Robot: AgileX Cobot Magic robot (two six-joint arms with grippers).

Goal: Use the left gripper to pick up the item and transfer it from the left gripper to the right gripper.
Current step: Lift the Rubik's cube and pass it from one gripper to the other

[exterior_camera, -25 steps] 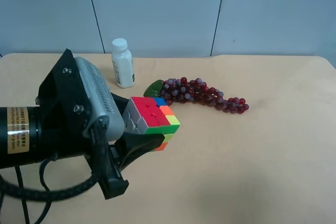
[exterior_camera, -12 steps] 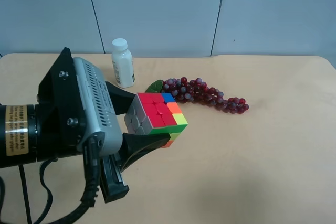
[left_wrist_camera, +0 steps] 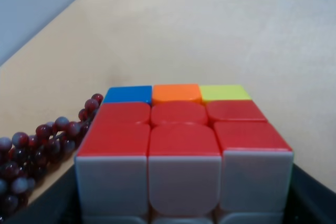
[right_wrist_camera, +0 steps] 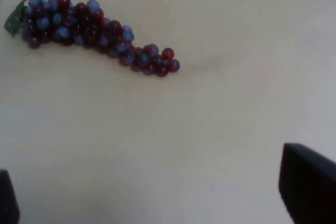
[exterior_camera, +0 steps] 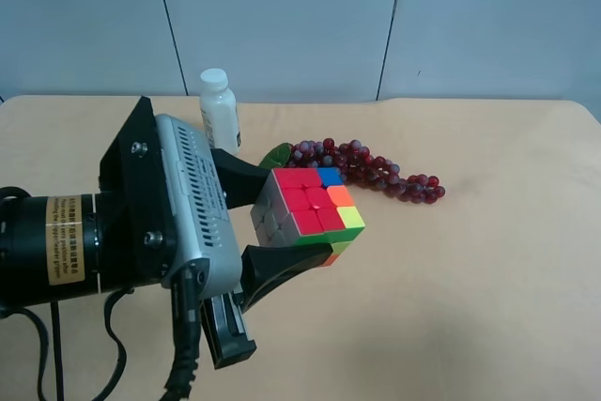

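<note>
The item, a small puzzle cube (exterior_camera: 310, 204) with a mostly red top face, is held above the table between the two black fingers of my left gripper (exterior_camera: 293, 220). That gripper has a grey vented housing and reaches in from the exterior high view's left. In the left wrist view the cube (left_wrist_camera: 184, 145) fills the lower middle of the frame, with the left gripper (left_wrist_camera: 184, 205) shut on its sides. My right gripper (right_wrist_camera: 152, 182) shows only in the right wrist view: its black fingertips (right_wrist_camera: 307, 182) sit wide apart at the frame's edges, open and empty above bare table.
A white bottle (exterior_camera: 219, 112) stands at the back of the tan table (exterior_camera: 488, 260). A red-purple grape bunch (exterior_camera: 366, 168) lies just beyond the cube; it also shows in the right wrist view (right_wrist_camera: 94, 32) and the left wrist view (left_wrist_camera: 37, 150).
My left gripper has carried the cube towards the exterior high view's right. Bottle and grapes have not moved.
</note>
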